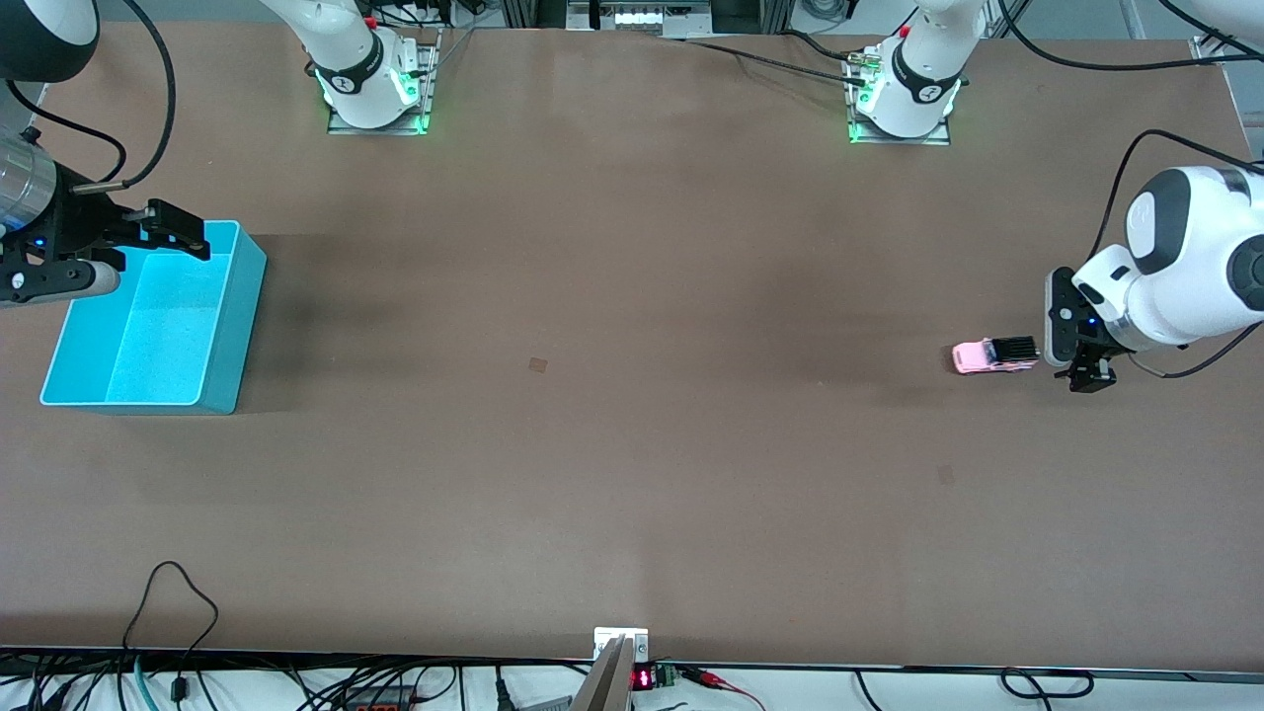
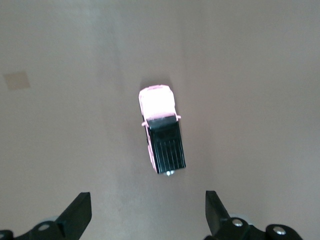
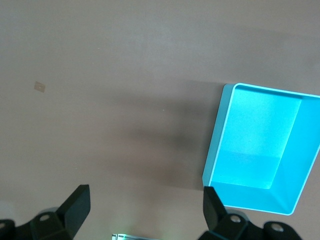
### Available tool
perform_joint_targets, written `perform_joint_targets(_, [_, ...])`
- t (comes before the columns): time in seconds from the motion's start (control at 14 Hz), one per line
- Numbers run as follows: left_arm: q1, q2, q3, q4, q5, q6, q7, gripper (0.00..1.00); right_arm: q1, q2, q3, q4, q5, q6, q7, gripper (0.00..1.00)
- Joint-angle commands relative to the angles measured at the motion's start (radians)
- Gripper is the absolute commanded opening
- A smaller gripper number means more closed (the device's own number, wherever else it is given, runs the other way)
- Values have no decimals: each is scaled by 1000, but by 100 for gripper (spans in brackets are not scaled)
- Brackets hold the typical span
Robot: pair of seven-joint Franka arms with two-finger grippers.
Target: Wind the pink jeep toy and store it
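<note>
The pink jeep toy point(image 1: 994, 355), pale pink with a black rear section, stands on the table toward the left arm's end. In the left wrist view the jeep point(image 2: 161, 129) lies apart from the fingers, black end toward them. My left gripper point(image 1: 1084, 367) is open and empty, just beside the jeep's black end, toward the table's end. The cyan bin point(image 1: 158, 321) stands empty at the right arm's end; it also shows in the right wrist view point(image 3: 260, 145). My right gripper point(image 1: 173, 237) is open and empty, over the bin's edge nearest the robots' bases.
A small tan patch point(image 1: 538, 364) lies on the brown table near its middle. Cables and a small display point(image 1: 642, 678) run along the table edge nearest the front camera. The arm bases point(image 1: 375, 79) stand at the robots' edge.
</note>
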Motion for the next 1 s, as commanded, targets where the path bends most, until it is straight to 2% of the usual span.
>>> perform_joint_targets(0.0, [-15, -3, -9, -9, -48, -7, 10, 100, 1, -21, 2, -10, -14, -10, 15, 100])
perform_joint_targets(0.43, [-118, 3, -9, -9, -49, -2, 3, 100, 1, -21, 2, -10, -14, -10, 15, 100])
perform_joint_targets(0.93, [-141, 1, -9, -9, -51, -1, 3, 100, 1, -21, 2, -10, -14, -10, 15, 100])
